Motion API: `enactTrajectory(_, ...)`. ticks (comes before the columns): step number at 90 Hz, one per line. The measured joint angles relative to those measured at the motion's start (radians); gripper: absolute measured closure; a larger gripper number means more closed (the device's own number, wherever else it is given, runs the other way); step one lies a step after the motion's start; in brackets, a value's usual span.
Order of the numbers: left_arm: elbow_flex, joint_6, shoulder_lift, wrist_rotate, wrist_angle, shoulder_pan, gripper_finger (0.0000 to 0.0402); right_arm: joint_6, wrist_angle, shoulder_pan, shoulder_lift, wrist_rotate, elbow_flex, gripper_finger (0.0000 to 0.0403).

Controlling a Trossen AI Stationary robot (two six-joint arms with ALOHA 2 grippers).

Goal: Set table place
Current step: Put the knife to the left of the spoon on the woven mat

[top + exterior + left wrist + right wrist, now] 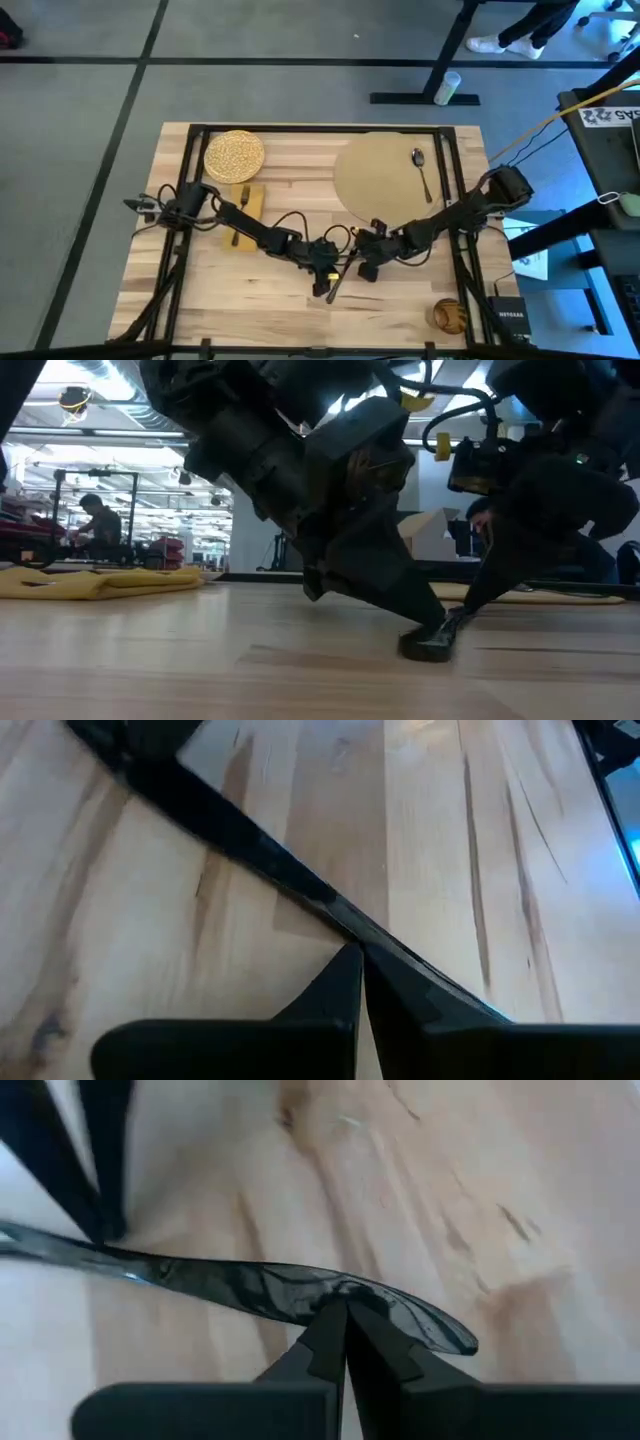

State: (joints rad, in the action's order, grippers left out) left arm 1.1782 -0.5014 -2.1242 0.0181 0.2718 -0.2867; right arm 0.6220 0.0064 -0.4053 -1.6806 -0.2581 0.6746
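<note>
While both grippers pinch knife (335,284), its middle hidden, blade blurred.

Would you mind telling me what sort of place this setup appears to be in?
Probably an open-plan lab or workshop: exposed ceiling ducts, a person at a workbench in the background, and smooth grey floor around the table.

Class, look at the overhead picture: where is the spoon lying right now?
In the high view the spoon lies on the right part of the round tan mat, toward the table's far right corner, beyond the right gripper.
</note>
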Motion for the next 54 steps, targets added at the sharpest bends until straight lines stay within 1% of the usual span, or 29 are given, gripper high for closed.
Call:
enactTrajectory(35,0.001,0.01,-0.011,-0.003,0.019,0.006,0.0402,-0.074,0.112,0.0,-0.001,-0.012,-0.003,0.0403)
enactTrajectory(45,0.001,0.069,-0.007,-0.002,0.022,0.021,0.0402,-0.096,0.131,0.0,0.009,-0.012,-0.002,0.0403)
enactTrajectory(54,0.0,0.128,0.029,-0.005,-0.04,0.051,0.0402,-0.108,0.126,0.0,0.03,-0.028,-0.002,0.0403)
